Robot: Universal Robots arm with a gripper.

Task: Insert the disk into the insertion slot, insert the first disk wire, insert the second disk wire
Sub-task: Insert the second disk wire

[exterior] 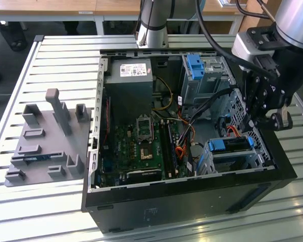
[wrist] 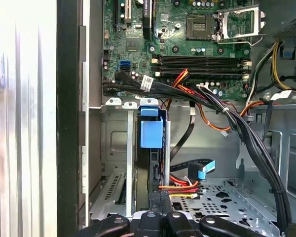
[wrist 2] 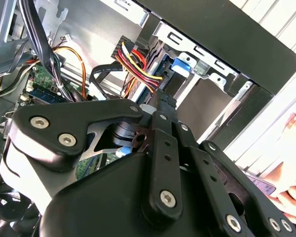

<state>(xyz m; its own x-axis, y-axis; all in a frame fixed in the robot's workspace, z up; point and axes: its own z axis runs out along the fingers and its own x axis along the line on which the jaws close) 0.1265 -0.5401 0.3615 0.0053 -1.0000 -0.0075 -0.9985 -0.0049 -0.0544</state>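
Exterior view: the gripper (exterior: 272, 118) hangs over the computer case's right near corner, just above the disk (exterior: 230, 144), already seated in the insertion slot (exterior: 212, 164). Its fingers (wrist 2: 164, 101) seem pinched on a black connector, though that is unclear. Loose cables (wrist: 227, 111) crowd this corner; snagging or misaligned pushing could bend the plug.

Lighting: we note bright, even daylight with glare on the slatted table (exterior: 50, 60); the computer case (exterior: 192, 196) interior sits in shadow. In the second wrist view the gripper (wrist 2: 160, 106) looms blurred.
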